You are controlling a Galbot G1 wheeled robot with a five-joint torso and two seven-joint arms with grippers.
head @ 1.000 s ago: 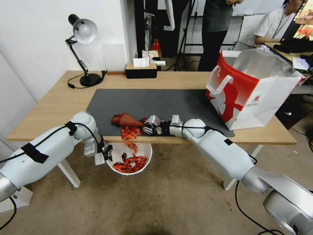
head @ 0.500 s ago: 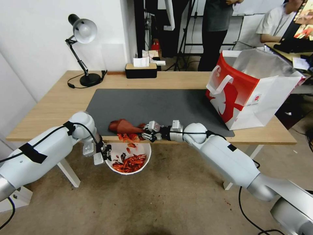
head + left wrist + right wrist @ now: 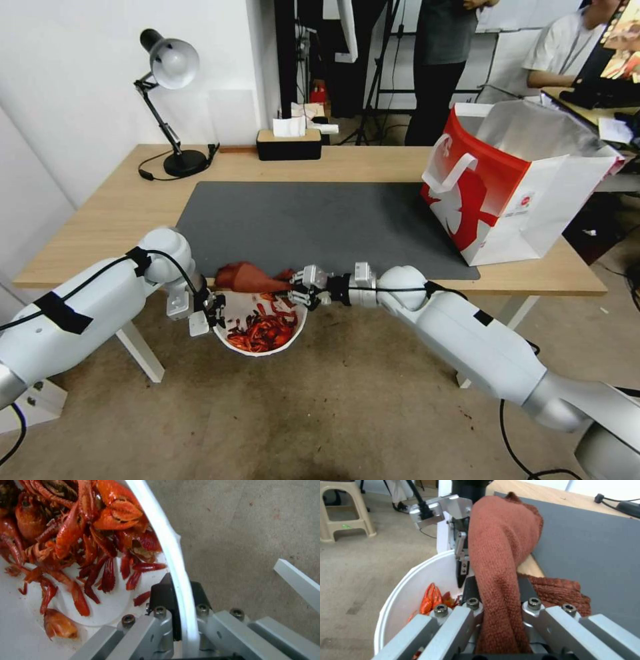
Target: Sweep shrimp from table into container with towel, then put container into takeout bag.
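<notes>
The right hand [image 3: 295, 291] is pinched tight on the towel [image 3: 248, 276], which drapes over the table's [image 3: 113, 207] near edge, just above the container [image 3: 227, 333]. The left hand [image 3: 212, 311] is clamped on the container's rim (one finger inside the wall, one outside) and holds it below the table edge. The shrimp [image 3: 83, 535] lie heaped inside the container. A dark grey mat [image 3: 320, 217] covers the table's middle; the takeout bag [image 3: 513, 180] stands open at its right end, well apart from the container. A desk lamp [image 3: 170, 100] and a tissue box [image 3: 288, 141] stand along the far edge.
</notes>
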